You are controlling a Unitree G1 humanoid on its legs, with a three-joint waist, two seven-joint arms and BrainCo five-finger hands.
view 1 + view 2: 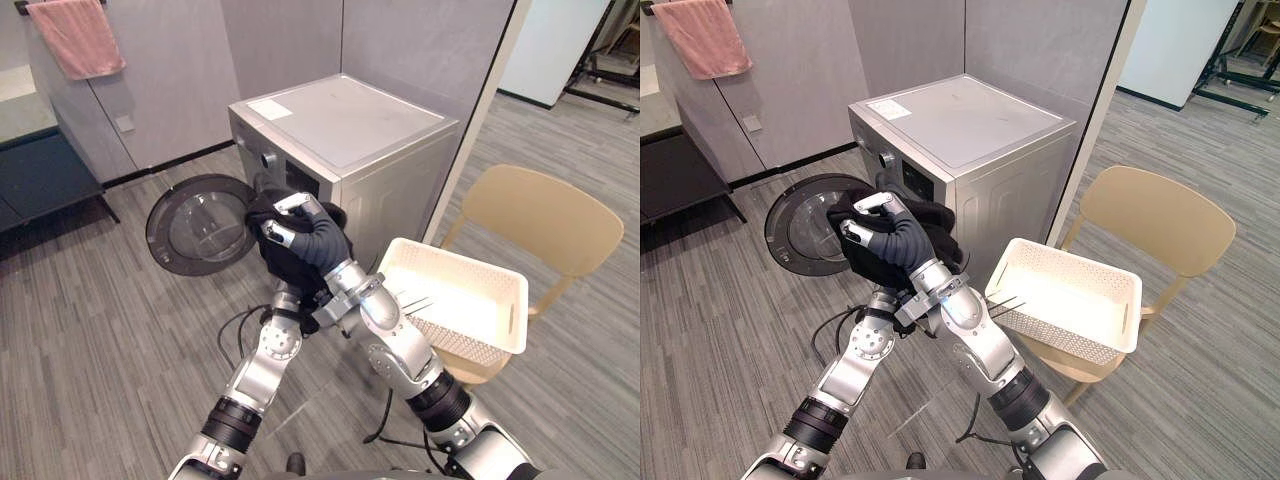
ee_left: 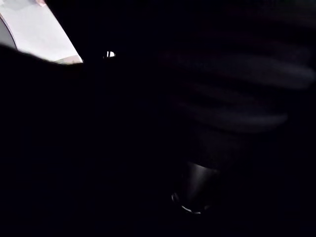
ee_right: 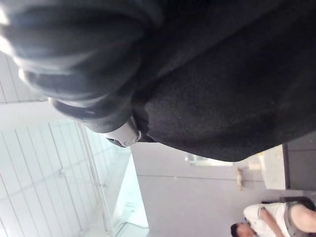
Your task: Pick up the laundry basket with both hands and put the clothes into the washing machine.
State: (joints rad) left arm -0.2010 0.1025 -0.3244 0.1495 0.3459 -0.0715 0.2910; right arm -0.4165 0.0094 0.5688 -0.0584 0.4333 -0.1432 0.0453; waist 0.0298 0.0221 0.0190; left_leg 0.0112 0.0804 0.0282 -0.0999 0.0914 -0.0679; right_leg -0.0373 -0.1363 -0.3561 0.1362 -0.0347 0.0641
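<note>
**Right hand holding dark cloth in front of the washing machine**

The right hand is clenching a bundle of soft black clothing, its silver fingers curling over the top of the bunch and the thumb pinching from below. It is holding the bundle up in the air in front of the silver-grey front-loading washing machine. The machine's round dark-glass door is hanging wide open to the robot's left, leaving the opening free for loading. The left arm is reaching up under the same bundle, probably taking the cloth over from the right hand. The left hand is buried in the fabric, and I cannot tell whether it is grasping anything. The cream perforated plastic laundry basket is sitting on the seat of a tan plastic chair just beside the machine, within the right arm's reach, and is looking empty. This is probably a handover between the hands, with the right hand's release still remaining.
</note>
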